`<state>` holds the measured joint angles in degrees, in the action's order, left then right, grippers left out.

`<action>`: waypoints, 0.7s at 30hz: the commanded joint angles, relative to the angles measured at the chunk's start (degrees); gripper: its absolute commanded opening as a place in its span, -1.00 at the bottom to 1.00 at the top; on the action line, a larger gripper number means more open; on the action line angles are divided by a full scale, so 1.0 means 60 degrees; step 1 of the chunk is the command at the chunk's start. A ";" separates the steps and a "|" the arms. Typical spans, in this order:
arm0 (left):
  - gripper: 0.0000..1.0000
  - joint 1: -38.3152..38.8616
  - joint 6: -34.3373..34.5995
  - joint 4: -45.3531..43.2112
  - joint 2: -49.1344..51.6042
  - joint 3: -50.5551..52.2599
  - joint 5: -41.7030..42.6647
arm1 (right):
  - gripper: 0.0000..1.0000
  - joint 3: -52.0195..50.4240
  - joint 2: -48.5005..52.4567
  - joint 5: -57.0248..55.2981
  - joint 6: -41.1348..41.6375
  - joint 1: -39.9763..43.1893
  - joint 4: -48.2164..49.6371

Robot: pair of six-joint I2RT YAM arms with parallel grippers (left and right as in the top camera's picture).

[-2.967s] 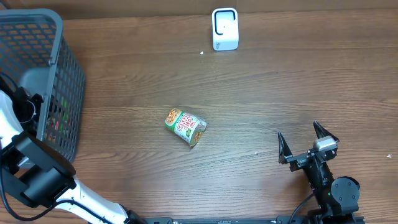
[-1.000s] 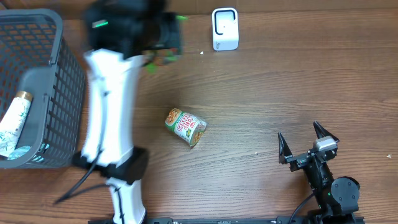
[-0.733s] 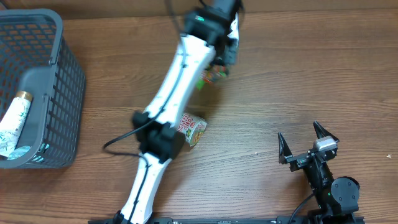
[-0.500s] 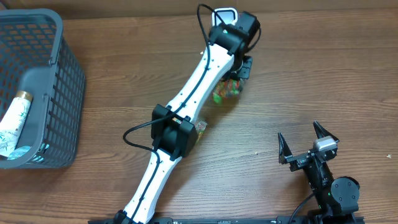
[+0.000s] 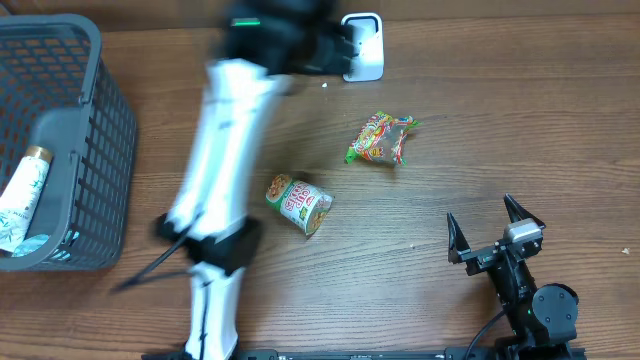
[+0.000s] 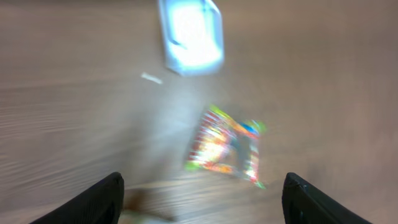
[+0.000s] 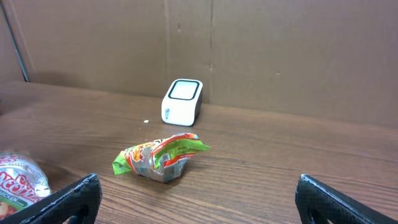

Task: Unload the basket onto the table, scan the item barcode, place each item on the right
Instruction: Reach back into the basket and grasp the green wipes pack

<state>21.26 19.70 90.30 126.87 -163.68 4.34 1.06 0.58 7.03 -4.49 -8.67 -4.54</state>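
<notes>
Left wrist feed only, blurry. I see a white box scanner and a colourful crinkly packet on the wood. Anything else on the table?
Observer: A red-and-green bag of croutons lies on the table, nearer the arm bases than the colourful packet.
Operator: Right arm?
Observer: The right gripper sits open and empty near the table's front right.
Operator: More items?
Observer: A grey plastic mesh basket at far left holds a pale bottle with a tan cap.

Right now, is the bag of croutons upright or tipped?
Tipped: the bag lies flat on the table, its printed side facing up.
</notes>
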 commanded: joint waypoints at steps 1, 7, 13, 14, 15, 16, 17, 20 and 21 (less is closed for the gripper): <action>0.45 -0.1971 0.0375 0.0878 -0.1945 -0.0393 -0.1198 | 1.00 -0.0102 -0.0069 -0.0066 0.0025 -0.0036 0.0062; 0.52 -0.5785 0.0113 0.1086 -0.3082 0.0025 -0.0750 | 1.00 -0.0102 -0.0069 -0.0066 0.0025 -0.0036 0.0062; 0.74 -0.8236 0.0372 0.1086 -0.3238 0.1639 -0.0528 | 1.00 -0.0102 -0.0069 -0.0066 0.0025 -0.0036 0.0062; 0.74 -0.8521 0.0372 0.1086 -0.3235 0.1967 -0.0528 | 1.00 -0.0102 -0.0069 -0.0066 0.0025 -0.0036 0.0062; 0.74 -0.8881 0.0382 0.1086 -0.3235 0.2404 -0.0535 | 1.00 -0.0102 -0.0069 -0.0066 0.0025 -0.0036 0.0062; 0.74 -0.9205 0.0484 0.1086 -0.3235 0.2823 -0.0550 | 1.00 -0.0102 -0.0069 -0.0066 0.0025 -0.0036 0.0062; 0.73 -0.9460 0.0543 0.1086 -0.3235 0.3136 -0.0550 | 1.00 -0.0102 -0.0069 -0.0066 0.0025 -0.0036 0.0062; 0.71 -1.0273 0.0729 0.1082 -0.3231 0.4080 -0.0550 | 1.00 -0.0102 -0.0069 -0.0066 0.0025 -0.0036 0.0062; 0.70 -1.0542 0.0729 0.1075 -0.3231 0.4401 -0.0590 | 1.00 -0.0102 -0.0069 -0.0066 0.0025 -0.0036 0.0062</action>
<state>-38.04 22.31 96.62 107.18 -141.38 0.64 1.06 0.58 7.03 -4.51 -8.67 -4.49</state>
